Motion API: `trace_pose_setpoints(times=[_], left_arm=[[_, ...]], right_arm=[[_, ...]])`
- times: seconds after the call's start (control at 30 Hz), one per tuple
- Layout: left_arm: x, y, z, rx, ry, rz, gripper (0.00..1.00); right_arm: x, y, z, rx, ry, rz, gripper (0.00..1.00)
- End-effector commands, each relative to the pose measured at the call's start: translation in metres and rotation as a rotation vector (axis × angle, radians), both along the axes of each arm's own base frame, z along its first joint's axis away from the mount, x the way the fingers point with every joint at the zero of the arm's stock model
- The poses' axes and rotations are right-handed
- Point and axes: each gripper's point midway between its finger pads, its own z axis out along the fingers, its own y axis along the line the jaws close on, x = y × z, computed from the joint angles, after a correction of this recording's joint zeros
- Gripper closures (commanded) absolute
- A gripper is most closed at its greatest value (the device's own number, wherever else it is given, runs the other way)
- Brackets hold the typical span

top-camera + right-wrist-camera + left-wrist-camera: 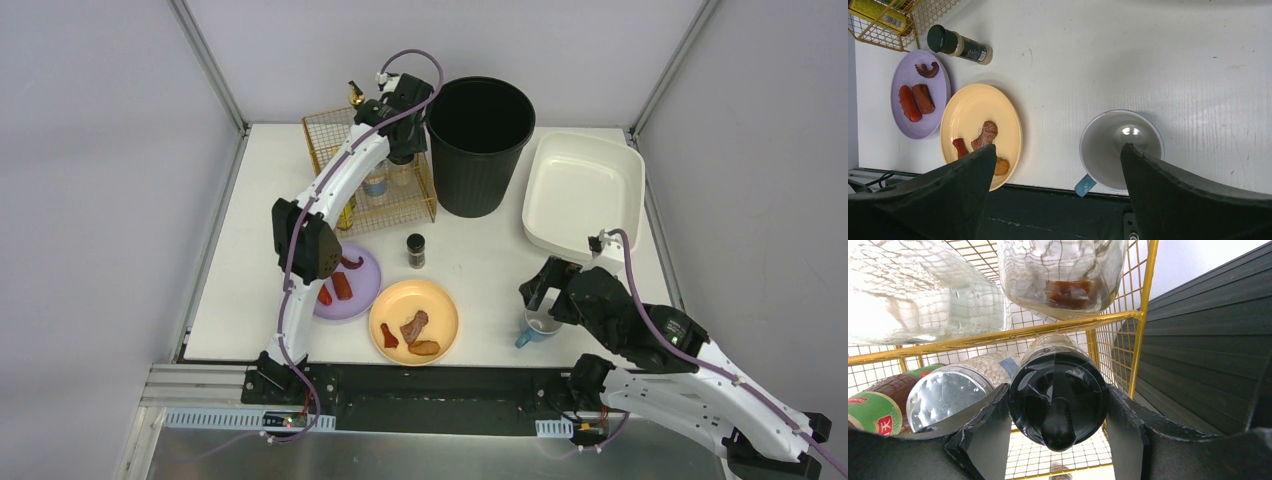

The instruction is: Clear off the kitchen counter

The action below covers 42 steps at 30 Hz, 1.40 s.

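kitchen counter (480, 270): white top across the middle of the overhead view, black rail at its near edge. judged not yet cleared.

on it: 2 plates with food scraps near the front, a purple plate (365, 292) and a yellow plate (443, 300). a dark-capped spice shaker (416, 250) stands upright behind them. white mug (1108, 145) at front right, white tub (585, 190) at far right, black bin (480, 140) at the back, yellow wire basket (330, 135) at far left.

left tool (1055, 397): at the basket, jaws partly closed on either side of a black-capped jar (1048, 382) — gripped at the cap, i judge, so it can be stood among the bottles there.

right tool (1058, 150): jaws fully apart, holding nothing, poised above the mug — spread wide, i judge, to take its rim.
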Motion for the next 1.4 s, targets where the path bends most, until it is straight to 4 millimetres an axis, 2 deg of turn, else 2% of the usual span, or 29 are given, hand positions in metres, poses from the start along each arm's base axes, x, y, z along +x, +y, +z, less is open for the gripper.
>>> trace_pose_setpoints(times=[0.0, 0.27, 0.43, 0.57, 0.67, 0.77, 0.97, 1.37], left_arm=[[0.010, 0.001, -0.003, -0.041, -0.021, 0.032, 1.00], [0.009, 0.001, -0.031, -0.044, 0.038, 0.042, 1.00], [0.009, 0.001, -0.043, -0.043, 0.063, 0.040, 0.88], [0.007, 0.000, -0.047, -0.046, 0.076, 0.035, 0.59], [0.006, -0.001, -0.043, -0.054, 0.074, 0.027, 0.42], [0.004, 0.000, -0.035, -0.057, 0.063, 0.019, 0.30], [-0.004, 0.000, -0.007, -0.074, 0.032, -0.023, 0.15], [-0.036, 0.004, 0.056, -0.141, -0.032, -0.100, 0.13]], right_arm=[[0.002, 0.004, 0.006, 0.015, -0.016, 0.009, 0.01], [0.001, 0.004, 0.002, 0.020, -0.009, 0.007, 0.01], [0.001, 0.004, 0.001, 0.020, -0.008, 0.005, 0.01], [0.001, 0.004, 0.000, 0.023, -0.009, 0.004, 0.01], [0.001, 0.004, -0.002, 0.024, -0.007, 0.005, 0.01], [0.000, 0.004, -0.001, 0.029, -0.006, 0.003, 0.01], [0.000, 0.005, 0.001, 0.037, -0.009, 0.004, 0.01], [0.003, 0.008, -0.002, 0.018, 0.005, 0.001, 0.01]])
